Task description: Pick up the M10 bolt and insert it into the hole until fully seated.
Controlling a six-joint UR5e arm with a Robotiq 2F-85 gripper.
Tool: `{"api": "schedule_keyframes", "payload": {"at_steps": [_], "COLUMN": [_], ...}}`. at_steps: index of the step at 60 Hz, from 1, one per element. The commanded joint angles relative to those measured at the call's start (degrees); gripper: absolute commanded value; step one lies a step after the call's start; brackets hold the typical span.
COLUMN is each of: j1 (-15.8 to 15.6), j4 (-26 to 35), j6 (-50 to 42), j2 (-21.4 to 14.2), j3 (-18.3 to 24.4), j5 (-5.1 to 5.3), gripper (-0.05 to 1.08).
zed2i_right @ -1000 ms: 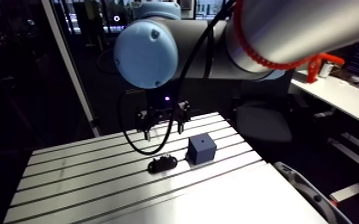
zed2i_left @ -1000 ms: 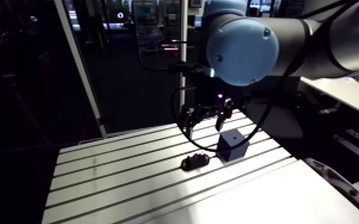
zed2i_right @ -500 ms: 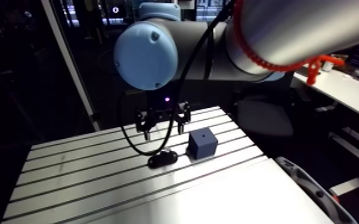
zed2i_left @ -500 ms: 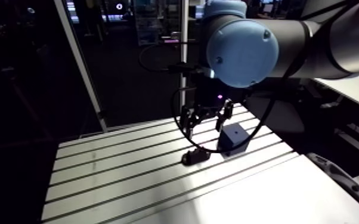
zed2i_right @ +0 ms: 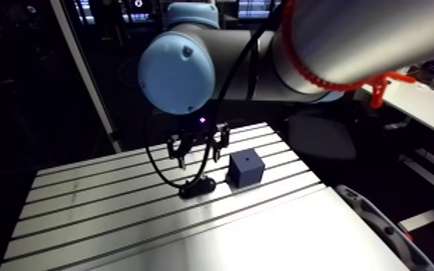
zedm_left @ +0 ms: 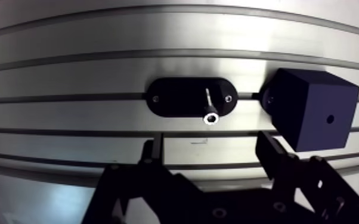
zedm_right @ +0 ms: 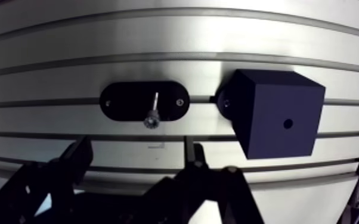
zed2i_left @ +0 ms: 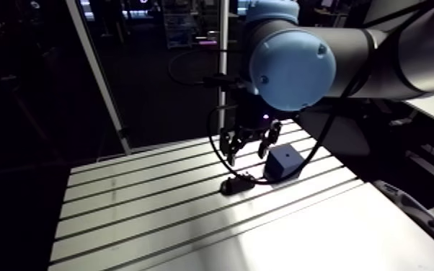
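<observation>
The jaws are hanging wide open, holding nothing, above the table (zedm_left: 68, 71). The bolt (zedm_left: 210, 112) is standing in a black oval holder (zedm_left: 176, 98) just ahead of their gap, with the dark blue block (zedm_left: 307, 101) sitting just beside it.

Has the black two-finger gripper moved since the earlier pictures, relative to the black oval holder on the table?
Yes. In the arm view the gripper has come down toward the black oval holder; the gap between them is smaller than before.
</observation>
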State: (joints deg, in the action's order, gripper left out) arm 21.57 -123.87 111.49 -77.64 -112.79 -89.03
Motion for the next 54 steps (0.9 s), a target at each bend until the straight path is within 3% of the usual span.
{"api": "schedule_keyframes", "payload": {"at_steps": [1, 25, 44, 54], "j1": [0.0, 0.0, 0.0, 0.0], "j4": [-0.5, -0.6, -1.4, -3.4], "j6": [0.0, -0.3, -0.3, -0.3], "j2": [0.3, 0.9, 1.7, 2.4], "j3": [-0.4, -0.3, -0.2, -0.3], "j5": [0.04, 0.04, 0.04, -0.82], "gripper": [0.26, 0.39, 0.42, 0.44]}}
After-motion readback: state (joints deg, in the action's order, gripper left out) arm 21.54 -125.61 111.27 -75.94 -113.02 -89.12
